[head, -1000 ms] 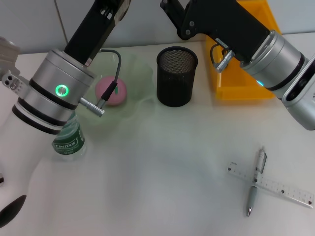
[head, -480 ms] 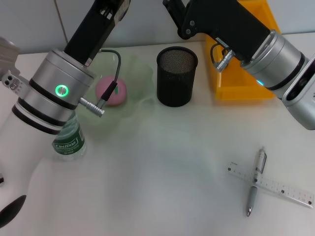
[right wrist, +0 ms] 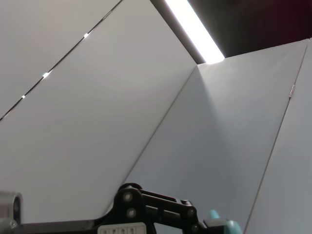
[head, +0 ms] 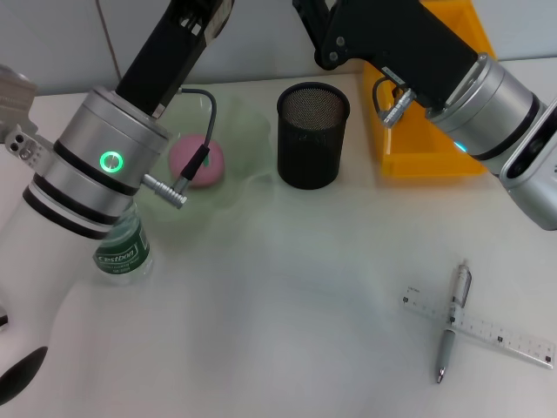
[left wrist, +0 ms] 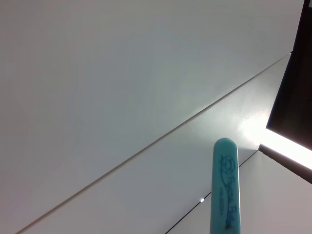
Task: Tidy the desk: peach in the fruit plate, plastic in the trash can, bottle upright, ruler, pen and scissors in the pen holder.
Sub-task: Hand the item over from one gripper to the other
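**Holding steady, both arms raised off the desk**

Nothing on the desk has shifted. Near right, a slim pen (head: 452, 324) lies across a clear flat ruler (head: 479, 327). Left, the upright bottle (head: 121, 246) is half hidden by the left arm. Farther off, the peach (head: 196, 161) sits in the translucent plate (head: 245, 131) beside the black mesh holder (head: 312, 135). Neither gripper's opening shows, so I cannot tell.

On my desk (head: 287, 305) I count 1 peach (head: 197, 162) in 1 fruit plate (head: 248, 131), 1 bottle (head: 123, 246), 1 black mesh pen holder (head: 312, 135), 1 yellow bin (head: 426, 161), 1 pen (head: 452, 322) and 1 ruler (head: 500, 333). I see 2 of my arms.
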Controlling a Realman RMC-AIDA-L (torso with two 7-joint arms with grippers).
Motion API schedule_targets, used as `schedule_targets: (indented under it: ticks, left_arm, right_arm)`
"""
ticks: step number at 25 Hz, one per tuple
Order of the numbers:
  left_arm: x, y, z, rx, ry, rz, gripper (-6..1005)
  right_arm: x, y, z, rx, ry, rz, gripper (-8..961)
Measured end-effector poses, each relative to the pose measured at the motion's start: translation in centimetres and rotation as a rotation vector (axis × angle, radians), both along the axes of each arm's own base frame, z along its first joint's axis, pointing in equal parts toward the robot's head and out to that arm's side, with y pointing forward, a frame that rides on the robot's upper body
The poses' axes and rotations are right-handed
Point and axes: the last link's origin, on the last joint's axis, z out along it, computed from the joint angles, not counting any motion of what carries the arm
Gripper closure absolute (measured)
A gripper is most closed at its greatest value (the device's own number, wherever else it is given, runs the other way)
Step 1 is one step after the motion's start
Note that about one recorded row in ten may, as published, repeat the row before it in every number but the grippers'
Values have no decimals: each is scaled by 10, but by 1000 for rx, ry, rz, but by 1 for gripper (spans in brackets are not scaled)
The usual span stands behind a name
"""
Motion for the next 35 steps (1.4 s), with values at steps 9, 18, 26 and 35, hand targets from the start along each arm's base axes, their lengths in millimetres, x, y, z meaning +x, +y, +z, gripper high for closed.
schedule_targets:
  ticks: [9,18,26,35]
  left_arm:
    - [0,-1,-1,-3,-1,-1,664]
    - [0,-2,-1,5,5,-4,583]
    - [1,-2,-1,6,5,-4,313]
    - [0,-3,-1,8,5,-11,232]
  right_arm:
    - [1,-1,0,-1,1,-1,861]
    - [1,-1,0,-2,0,-2,862]
    - [1,-2,0,-1,4,1,861]
    - [10,-1,13,38,92,-54,861]
